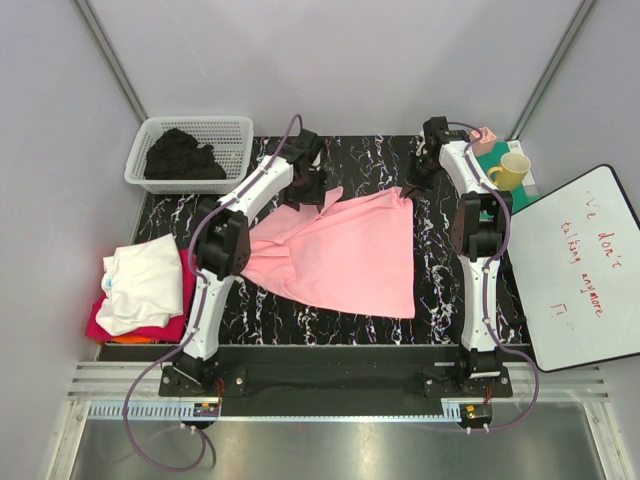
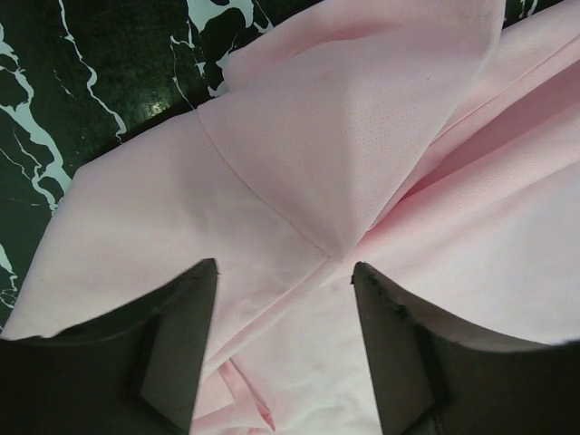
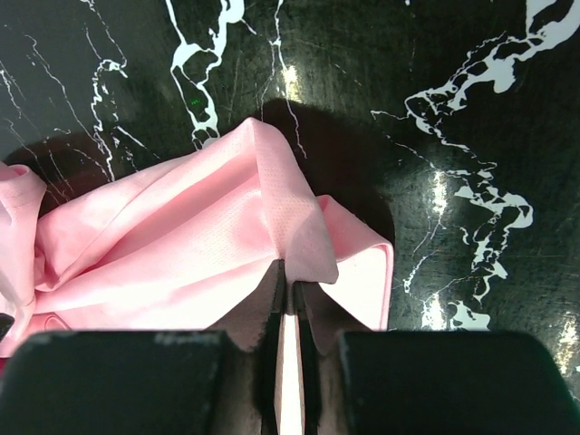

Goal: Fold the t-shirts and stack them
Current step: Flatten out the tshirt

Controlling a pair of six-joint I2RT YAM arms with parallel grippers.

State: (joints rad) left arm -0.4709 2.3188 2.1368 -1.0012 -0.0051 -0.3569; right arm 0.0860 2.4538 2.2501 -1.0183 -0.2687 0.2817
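A pink t-shirt (image 1: 345,250) lies spread on the black marble table (image 1: 440,300), bunched at its far end. My left gripper (image 1: 312,185) is open over the shirt's far left corner; in the left wrist view its fingers (image 2: 186,344) straddle the pink cloth (image 2: 326,163). My right gripper (image 1: 420,180) is shut on the shirt's far right corner; the right wrist view shows a pinched fold of pink cloth (image 3: 208,236) between the closed fingertips (image 3: 288,276). A stack of folded shirts, white on red (image 1: 145,290), sits at the left table edge.
A white basket (image 1: 192,150) with dark clothes stands at the far left. A yellow mug (image 1: 512,170) and a pink-green item sit at the far right. A whiteboard (image 1: 580,265) lies at the right.
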